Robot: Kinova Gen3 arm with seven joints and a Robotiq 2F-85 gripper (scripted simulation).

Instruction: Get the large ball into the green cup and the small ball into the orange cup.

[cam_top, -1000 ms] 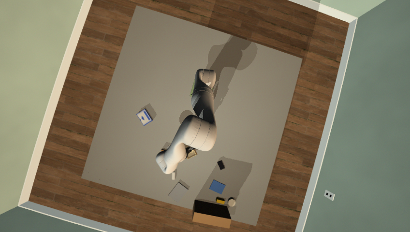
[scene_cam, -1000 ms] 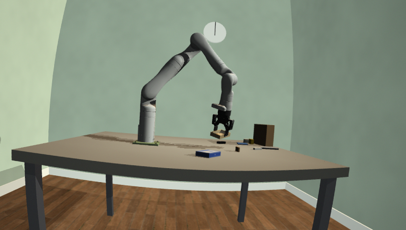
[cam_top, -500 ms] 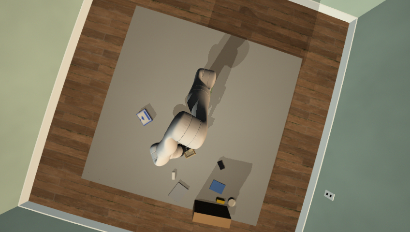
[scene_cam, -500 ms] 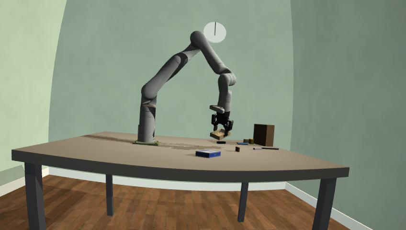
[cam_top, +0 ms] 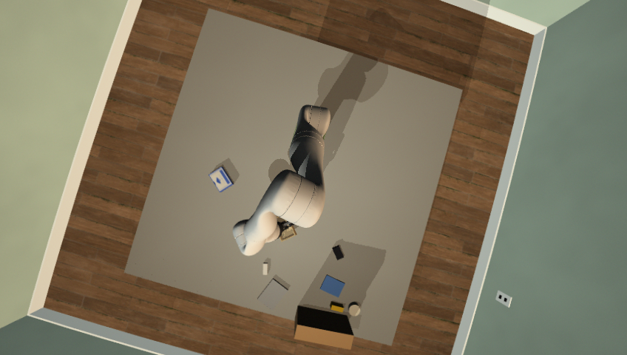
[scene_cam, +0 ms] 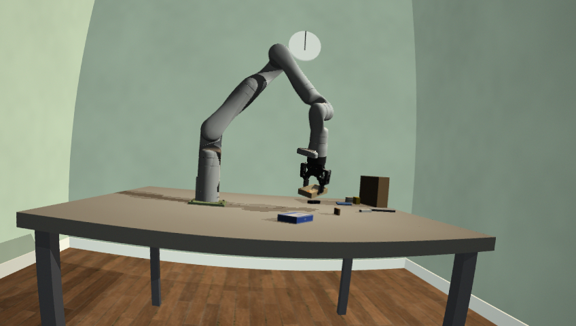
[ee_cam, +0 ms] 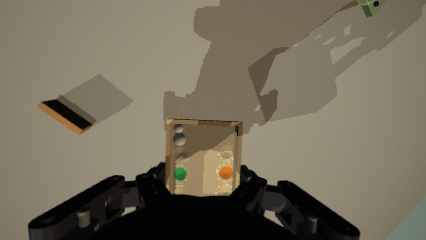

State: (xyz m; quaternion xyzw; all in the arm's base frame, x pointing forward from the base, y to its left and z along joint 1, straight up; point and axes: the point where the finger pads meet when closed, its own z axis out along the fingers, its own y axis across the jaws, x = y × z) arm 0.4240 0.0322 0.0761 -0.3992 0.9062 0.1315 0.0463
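My gripper (ee_cam: 203, 173) is shut on the covered wooden puzzle (ee_cam: 203, 156) and holds it tilted in the air above the table. The puzzle also shows in the exterior view (scene_cam: 312, 190) and partly under the arm in the top view (cam_top: 287, 233). In the wrist view two grey balls, a smaller one (ee_cam: 178, 128) and a larger one (ee_cam: 179, 139), lie at the puzzle's far left corner. The green cup (ee_cam: 180, 174) and the orange cup (ee_cam: 226, 172) sit at the near end, both without a ball.
A thin orange-edged black slab (ee_cam: 65, 116) lies on the table to the left. A blue-white box (cam_top: 220, 179), a grey sheet (cam_top: 272, 292), a small white block (cam_top: 265, 268), a blue pad (cam_top: 332, 285), a dark box (cam_top: 324, 327) and small items stand around.
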